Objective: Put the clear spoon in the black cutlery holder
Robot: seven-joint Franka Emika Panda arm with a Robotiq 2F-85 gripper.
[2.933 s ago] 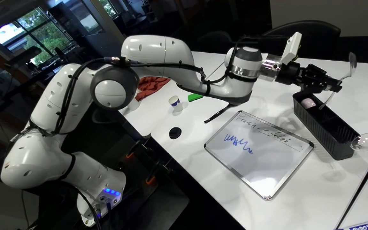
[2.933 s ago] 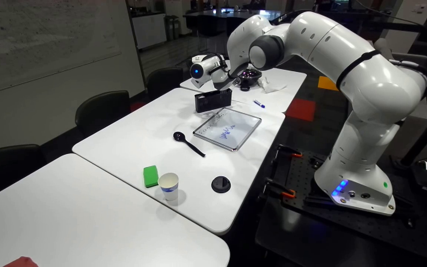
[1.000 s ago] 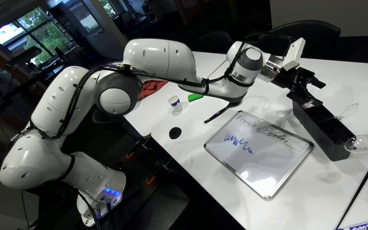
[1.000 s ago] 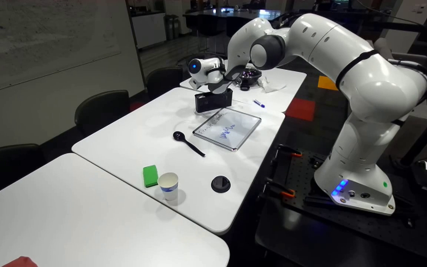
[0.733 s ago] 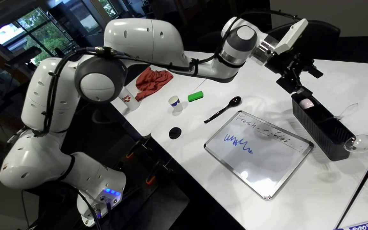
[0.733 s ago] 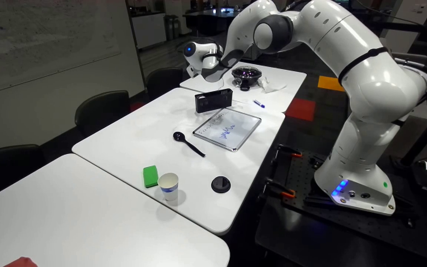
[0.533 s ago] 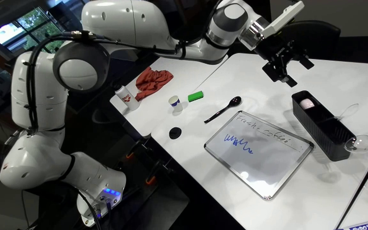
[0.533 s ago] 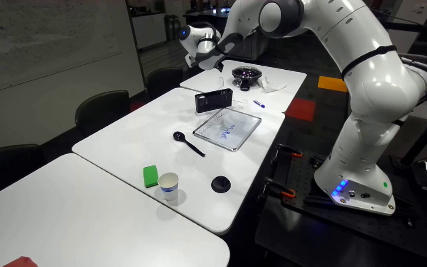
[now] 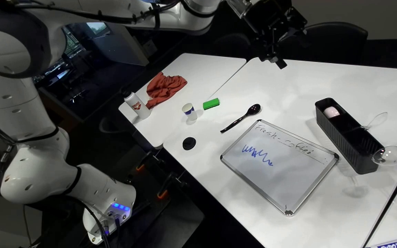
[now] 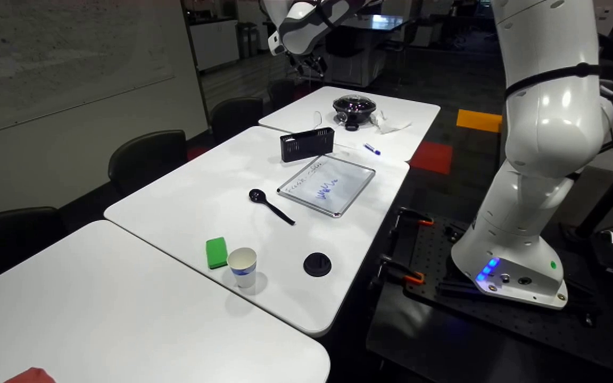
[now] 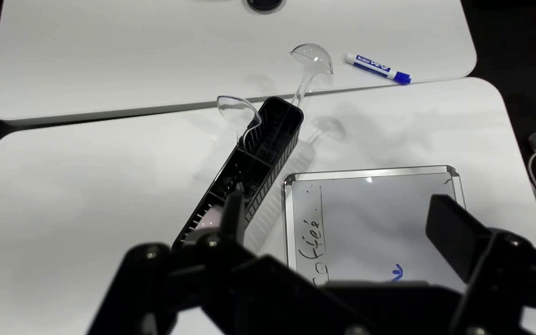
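Observation:
The clear spoon (image 11: 239,111) leans in the black cutlery holder (image 11: 275,172), its handle end down inside near a divider. Which compartment takes the handle I cannot tell. Its see-through bowl sticks up past the long wall in both exterior views. High above the table and well away from the holder (image 9: 338,143), my gripper (image 9: 289,43) stands open with nothing in it. In the wrist view the fingers (image 11: 456,232) are wide apart, and one of them covers part of the holder's near end.
A clear ladle (image 11: 312,58) juts from the holder's far end, and a pinkish item (image 9: 331,112) lies inside. Nearby are a whiteboard tablet (image 9: 277,172), black spoon (image 9: 241,119), green block (image 9: 211,104), paper cup (image 10: 242,267), black lid (image 10: 317,264) and marker (image 11: 377,68).
The gripper held the clear spoon over the holder, then let go; the spoon dropped lower, leaning in the holder. Since then the open gripper has risen and drawn back from it.

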